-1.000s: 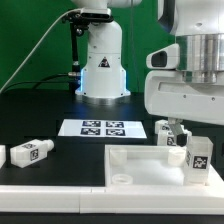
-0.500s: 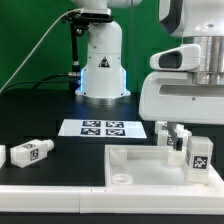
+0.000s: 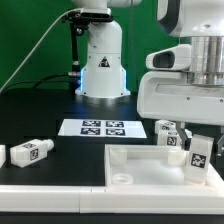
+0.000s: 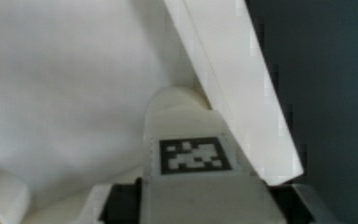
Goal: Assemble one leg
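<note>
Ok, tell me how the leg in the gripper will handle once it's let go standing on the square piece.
The leg looks like rigid moulded plastic, so probably stiff. It stands tall and narrow on the square piece, so it may tip if released unseated. Its flat faces should stop rolling. The gripper seems clamped on it.

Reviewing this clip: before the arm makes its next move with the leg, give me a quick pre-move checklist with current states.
1. Leg held in the tool: ok, fingers flank it in the wrist view.
2. Leg upright over the square piece: ok, roughly vertical.
3. Leg seated in a pocket: cannot tell, contact is hidden.
4. Spare legs apart from the work area: ok.
5. Marker board uncovered: ok.
6. Neighbouring leg clear of the tool: cannot tell, very close.
</note>
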Action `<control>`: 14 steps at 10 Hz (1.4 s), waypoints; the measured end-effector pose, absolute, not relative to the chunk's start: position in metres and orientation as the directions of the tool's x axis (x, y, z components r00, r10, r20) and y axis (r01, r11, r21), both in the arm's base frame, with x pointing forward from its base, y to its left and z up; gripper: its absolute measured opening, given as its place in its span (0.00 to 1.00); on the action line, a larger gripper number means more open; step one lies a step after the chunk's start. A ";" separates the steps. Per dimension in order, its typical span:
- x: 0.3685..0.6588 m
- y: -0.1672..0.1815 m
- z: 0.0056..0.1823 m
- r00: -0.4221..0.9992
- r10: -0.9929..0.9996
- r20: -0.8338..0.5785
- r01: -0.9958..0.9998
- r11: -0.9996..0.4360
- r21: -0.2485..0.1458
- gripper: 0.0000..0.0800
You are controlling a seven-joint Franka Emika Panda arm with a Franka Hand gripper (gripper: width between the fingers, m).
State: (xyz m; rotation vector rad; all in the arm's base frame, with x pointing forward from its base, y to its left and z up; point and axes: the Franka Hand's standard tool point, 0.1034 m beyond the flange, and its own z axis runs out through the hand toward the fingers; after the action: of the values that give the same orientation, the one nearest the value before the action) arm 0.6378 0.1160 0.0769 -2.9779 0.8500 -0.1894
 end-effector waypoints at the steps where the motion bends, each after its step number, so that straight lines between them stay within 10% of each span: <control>1: 0.637 0.115 0.075 0.770 -0.632 0.093 -0.626 -0.775 -0.083 0.37; 8: 0.638 0.117 0.072 0.063 -0.995 -0.079 -0.990 -0.053 -0.129 0.36; 9: 0.637 0.117 0.071 0.121 -0.990 -0.070 -0.985 -0.110 -0.133 0.36; 12: 0.639 0.119 0.075 0.576 -0.817 0.019 -0.808 -0.573 -0.137 0.78; 14: 0.637 0.120 0.081 0.673 -0.737 0.058 -0.723 -0.672 -0.158 0.80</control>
State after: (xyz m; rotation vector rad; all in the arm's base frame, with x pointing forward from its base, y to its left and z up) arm 0.6371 0.1202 0.0811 -2.7611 1.2107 -0.1771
